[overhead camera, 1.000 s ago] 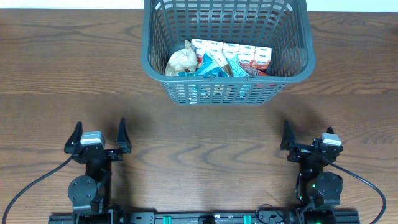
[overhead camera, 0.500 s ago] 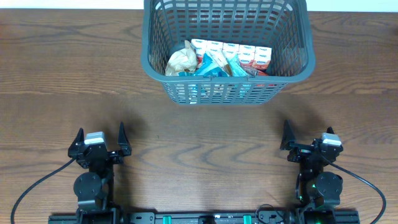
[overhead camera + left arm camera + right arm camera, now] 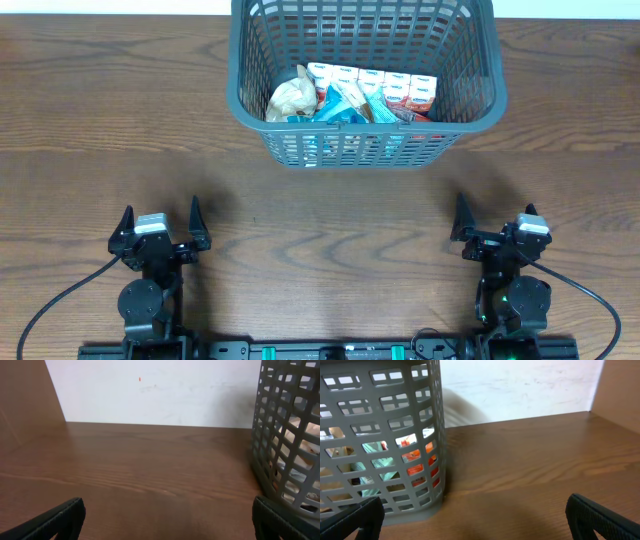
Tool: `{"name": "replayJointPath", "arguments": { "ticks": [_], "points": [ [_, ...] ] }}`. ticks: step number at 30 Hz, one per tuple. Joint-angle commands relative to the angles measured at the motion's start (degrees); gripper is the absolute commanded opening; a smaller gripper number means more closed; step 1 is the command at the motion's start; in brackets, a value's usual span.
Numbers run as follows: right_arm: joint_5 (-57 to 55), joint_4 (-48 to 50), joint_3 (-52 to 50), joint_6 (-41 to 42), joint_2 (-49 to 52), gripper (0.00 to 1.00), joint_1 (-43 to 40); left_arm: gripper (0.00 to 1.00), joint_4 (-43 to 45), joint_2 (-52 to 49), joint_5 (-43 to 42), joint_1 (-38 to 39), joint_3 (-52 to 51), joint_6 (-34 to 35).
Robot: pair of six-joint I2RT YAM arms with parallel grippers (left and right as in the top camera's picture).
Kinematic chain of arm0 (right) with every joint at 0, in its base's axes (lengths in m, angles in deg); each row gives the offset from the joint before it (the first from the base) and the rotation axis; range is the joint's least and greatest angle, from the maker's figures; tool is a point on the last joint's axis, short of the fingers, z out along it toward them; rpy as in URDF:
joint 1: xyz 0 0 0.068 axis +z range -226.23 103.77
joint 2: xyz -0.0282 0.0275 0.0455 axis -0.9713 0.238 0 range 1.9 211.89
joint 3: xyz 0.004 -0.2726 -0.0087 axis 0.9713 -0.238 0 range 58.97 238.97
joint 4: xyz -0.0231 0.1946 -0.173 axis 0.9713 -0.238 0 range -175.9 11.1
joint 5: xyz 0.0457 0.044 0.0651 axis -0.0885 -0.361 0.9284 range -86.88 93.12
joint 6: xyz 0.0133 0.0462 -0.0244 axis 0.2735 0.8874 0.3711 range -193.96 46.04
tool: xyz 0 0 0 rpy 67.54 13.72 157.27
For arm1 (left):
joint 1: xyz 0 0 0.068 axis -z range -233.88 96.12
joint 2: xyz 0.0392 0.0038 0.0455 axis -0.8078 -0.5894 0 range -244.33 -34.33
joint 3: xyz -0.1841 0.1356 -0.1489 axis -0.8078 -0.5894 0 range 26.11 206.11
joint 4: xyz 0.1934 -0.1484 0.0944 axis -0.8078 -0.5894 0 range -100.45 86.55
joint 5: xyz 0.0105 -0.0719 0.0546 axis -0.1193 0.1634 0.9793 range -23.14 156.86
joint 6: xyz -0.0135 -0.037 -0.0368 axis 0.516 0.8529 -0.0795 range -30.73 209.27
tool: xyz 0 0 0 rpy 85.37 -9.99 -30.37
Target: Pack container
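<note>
Fingers [image 3: 197, 222] of the left gripper [image 3: 160, 225] stand wide apart and empty, as do those of the right gripper [image 3: 495, 228]. Well ahead of both, midway between them, the large dark grey plastic lattice basket [image 3: 350, 150] sits on the brown wooden worktop [image 3: 320, 230], with snack packets [image 3: 370, 92] inside. It is probably light and stiff. The rolled rim or a wall slot looks the surest hold.

Container [image 3: 350, 148]: far end cut off by the overhead view's top edge. Packets [image 3: 372, 88] inside: print too small to read, several partly overlapped.
</note>
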Motion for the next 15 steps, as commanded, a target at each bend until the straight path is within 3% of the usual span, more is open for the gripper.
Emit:
{"name": "replayJointPath", "arguments": {
  "ticks": [1, 15],
  "points": [
    [0.0, 0.13, -0.42, 0.42, -0.44, 0.99, -0.2, 0.99, -2.58, 0.5, -0.57, 0.22, -0.98, -0.31],
    [0.0, 0.13, -0.42, 0.44, -0.44, 0.99, -0.2, 0.99, -2.21, 0.5, -7.02, -0.15, -0.98, 2.32]
  ]
}}
